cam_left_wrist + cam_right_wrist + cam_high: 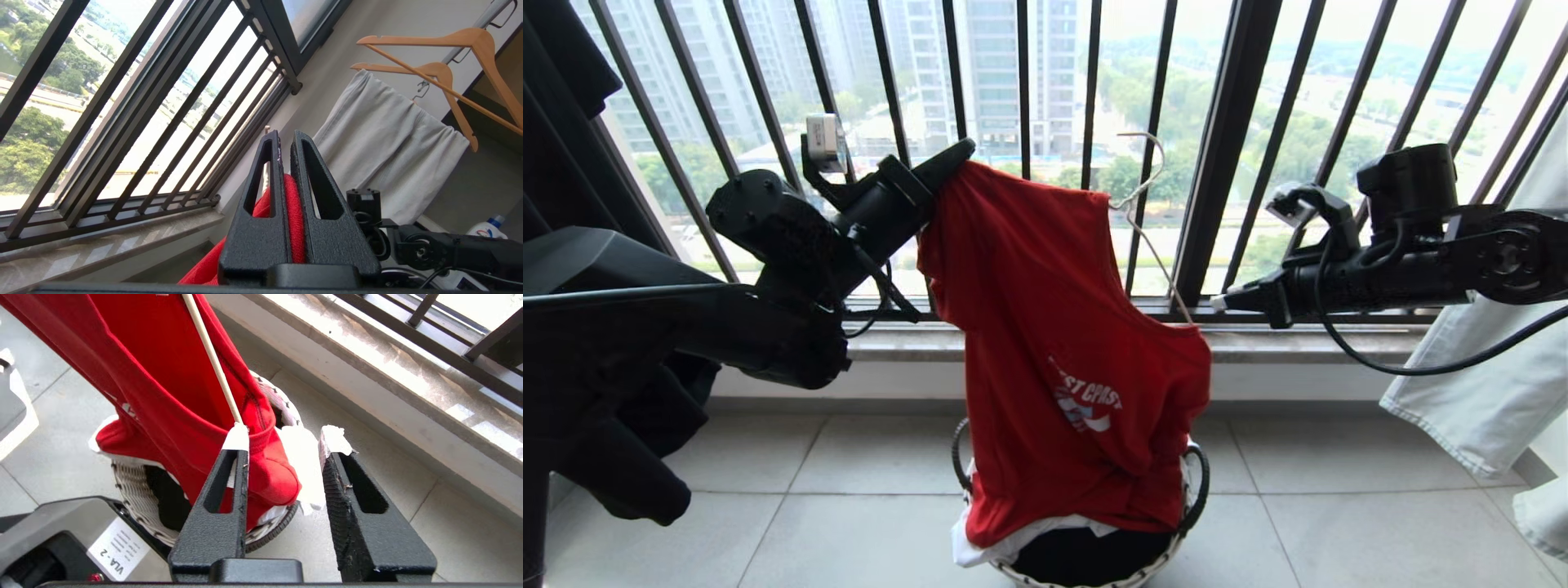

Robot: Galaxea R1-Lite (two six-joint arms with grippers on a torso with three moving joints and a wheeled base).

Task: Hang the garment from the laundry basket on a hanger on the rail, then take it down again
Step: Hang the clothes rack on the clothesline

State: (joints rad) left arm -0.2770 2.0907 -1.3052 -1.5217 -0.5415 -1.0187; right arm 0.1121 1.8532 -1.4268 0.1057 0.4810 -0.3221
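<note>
Pale grey floor tiles (pixel 1339 523) fill the foreground of the head view, where the laundry basket (pixel 1188 523), a small round woven tub with dark handles, sits at bottom centre with a white cloth (pixel 968 551) spilling over its near-left edge. Rising out of it, the garment (pixel 1045 327), a red T-shirt with a white chest print, stretches up to the upper centre-left, its top corner pinched between the closed fingers of the left gripper (pixel 960 155). The thin off-white hanger (pixel 1147 220) stands tilted along the shirt's right edge, hook uppermost. At centre right the right gripper (pixel 1217 302) points toward the shirt; its wrist view shows the fingers parted partway, holding nothing, one tip just short of the hanger's rod end beside the red sleeve. Bare tile lies open on both sides of the basket. Beyond, a stone sill (pixel 1298 343) and dark window bars (pixel 1225 147) close off the back, with tower blocks outside. A pale cloth (pixel 1478 392) hangs at the right edge; dark clothing (pixel 572 106) hangs at far left.
</note>
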